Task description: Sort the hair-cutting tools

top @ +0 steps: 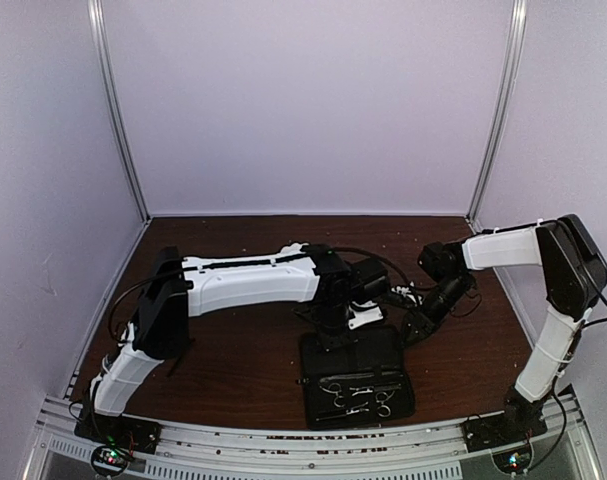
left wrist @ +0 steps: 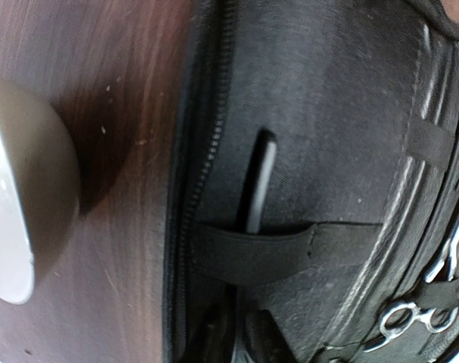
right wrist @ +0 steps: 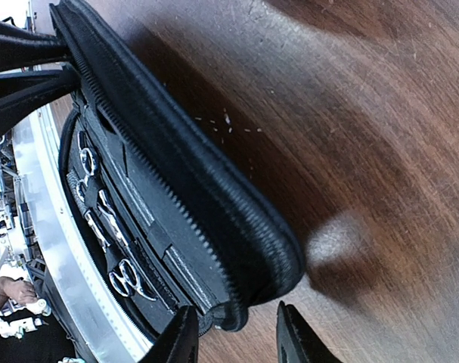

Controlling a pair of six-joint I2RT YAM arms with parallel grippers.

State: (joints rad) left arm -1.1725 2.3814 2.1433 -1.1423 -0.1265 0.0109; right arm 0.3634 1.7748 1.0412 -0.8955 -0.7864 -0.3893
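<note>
I saw one black clip (left wrist: 255, 181) slid under an elastic strap (left wrist: 289, 251) inside the open zip case (top: 328, 362), close to its zipper edge. The left gripper (left wrist: 235, 342) sat right at the clip's end, slightly open. The scissors (top: 361, 395) lay strapped in the case's near half. The right gripper (right wrist: 237, 340) stood partly open, straddling the case's corner
</note>
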